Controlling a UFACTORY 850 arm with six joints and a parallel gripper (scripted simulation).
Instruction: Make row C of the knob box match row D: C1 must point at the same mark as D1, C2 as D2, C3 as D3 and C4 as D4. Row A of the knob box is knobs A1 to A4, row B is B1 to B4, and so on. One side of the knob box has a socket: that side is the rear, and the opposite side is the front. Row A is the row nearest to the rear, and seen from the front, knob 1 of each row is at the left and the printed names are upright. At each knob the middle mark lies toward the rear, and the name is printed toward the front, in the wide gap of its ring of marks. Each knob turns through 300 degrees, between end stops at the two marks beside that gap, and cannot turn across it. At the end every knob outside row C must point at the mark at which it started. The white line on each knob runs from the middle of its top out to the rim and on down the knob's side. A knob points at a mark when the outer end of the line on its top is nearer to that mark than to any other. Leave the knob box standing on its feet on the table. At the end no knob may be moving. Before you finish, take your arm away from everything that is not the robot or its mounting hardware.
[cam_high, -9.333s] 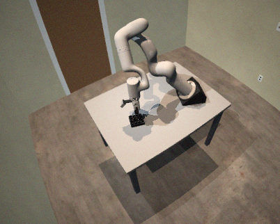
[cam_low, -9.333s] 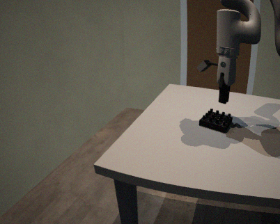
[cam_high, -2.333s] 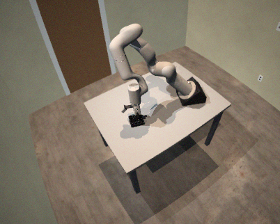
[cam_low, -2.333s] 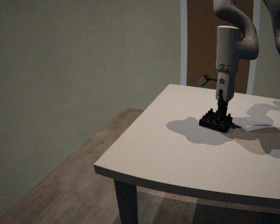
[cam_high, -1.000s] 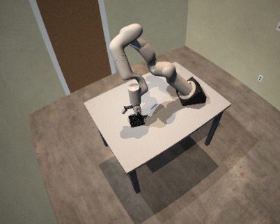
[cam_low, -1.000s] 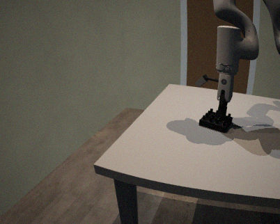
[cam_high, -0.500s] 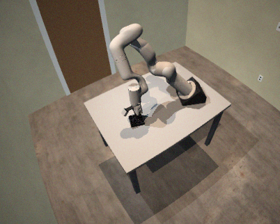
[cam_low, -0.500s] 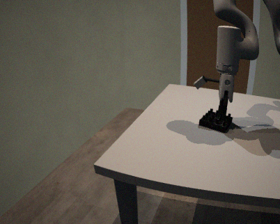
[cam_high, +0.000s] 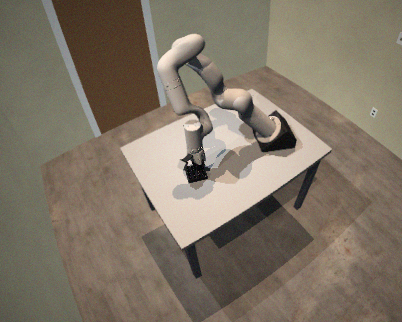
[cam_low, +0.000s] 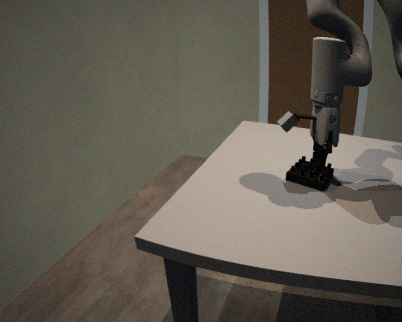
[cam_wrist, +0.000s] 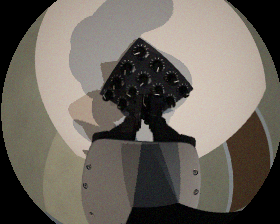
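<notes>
Top view: my arm rises from its base near the far right corner of the table, arches up & drops straight down so I come at the knob box from above, bc a knob only turns cleanly w/ a vertical wrist axis. Box sits on its feet, roughly mid-worktop, a bit toward the left edge, well apart from every corner. Can't read knob lines or names from here, too small. Exterior view: my gripper is down among the knobs on top of the box, wrist upright, camera bracket sticking out sideways. I'm planted toward the box's right side as this view has it; which row that is, I can't tell. Wrist view: box shows corner-on, like a diamond, i.e. my wrist is rotated relative to it, which fits a turn in progress in my judgement. My fingers are nearly closed, standing just a bit wider than I'd expect on nothing, so I reckon I've got a knob pinched betw the pads; the knob itself is hidden behind the fingertips, so I can't name it. Pinch is tight so the knob won't slip while twisting, and box stays flat on the table.
</notes>
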